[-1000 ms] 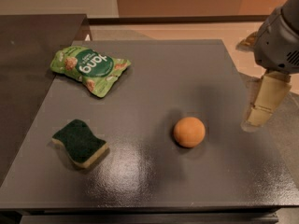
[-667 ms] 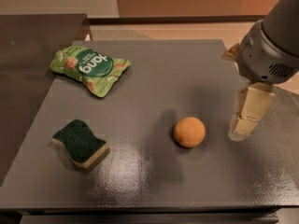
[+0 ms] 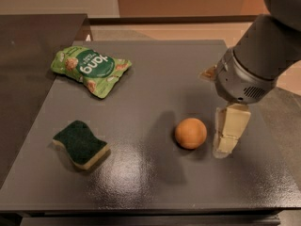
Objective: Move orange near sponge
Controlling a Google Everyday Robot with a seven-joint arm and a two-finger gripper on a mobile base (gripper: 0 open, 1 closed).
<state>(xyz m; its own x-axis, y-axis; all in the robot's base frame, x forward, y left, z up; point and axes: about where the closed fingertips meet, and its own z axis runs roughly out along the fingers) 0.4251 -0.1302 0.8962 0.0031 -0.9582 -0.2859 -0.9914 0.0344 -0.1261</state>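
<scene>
The hand [image 3: 225, 147] has moved in, now just beside the orange [image 3: 190, 133].

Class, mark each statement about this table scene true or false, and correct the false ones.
1. The small round orange fruit rests on the dark grey table. True.
2. The wavy-edged sponge, dark green on top and pale yellow below, touches the orange. False: bare table separates them.
3. The gripper holds the orange aloft. False: the orange sits on the table, with the gripper beside it, on its right in the picture.
4. The light green snack bag lies farther back than the sponge. True.
</scene>
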